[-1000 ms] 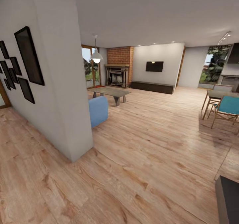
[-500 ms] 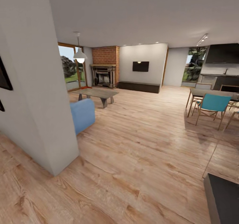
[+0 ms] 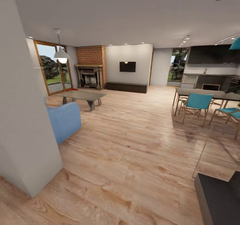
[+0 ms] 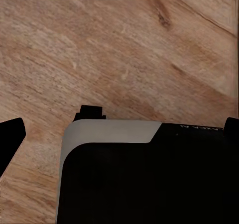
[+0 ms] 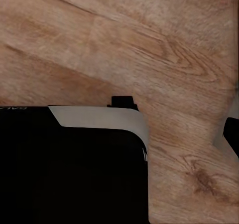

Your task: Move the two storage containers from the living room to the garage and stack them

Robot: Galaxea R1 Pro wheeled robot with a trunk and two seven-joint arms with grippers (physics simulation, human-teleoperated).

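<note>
Camera swung since a second ago: white wall corner (image 3: 30, 145) slid toward left edge, framed pictures gone, living room opened up.
Robot likely in transit toward pickup.
Small red-orange patch (image 3: 72, 89) at far end of coffee bench (image 3: 81, 94), possibly a storage container; unsure.
In way: blue sofa (image 3: 65, 120), wall corner.
Dining chairs (image 3: 196, 103) at right, well apart.
Both tools: open and empty.

Open-plan room with light wood-plank floor (image 3: 133, 145); white wall corner (image 3: 23, 118) fills the frame's left, blue sofa end (image 3: 65, 120) just behind it, low grey coffee table (image 3: 81, 96) beyond. Far wall, upper left: brick fireplace (image 3: 89, 69), wall TV (image 3: 127, 66), dark low cabinet (image 3: 126, 86), white pendant lamp (image 3: 61, 54), wood-framed glass door (image 3: 51, 68). Right side: dining table (image 3: 206, 94) with teal chairs (image 3: 197, 103), dark kitchen units (image 3: 210, 64) behind; ceiling spots lit.
</note>
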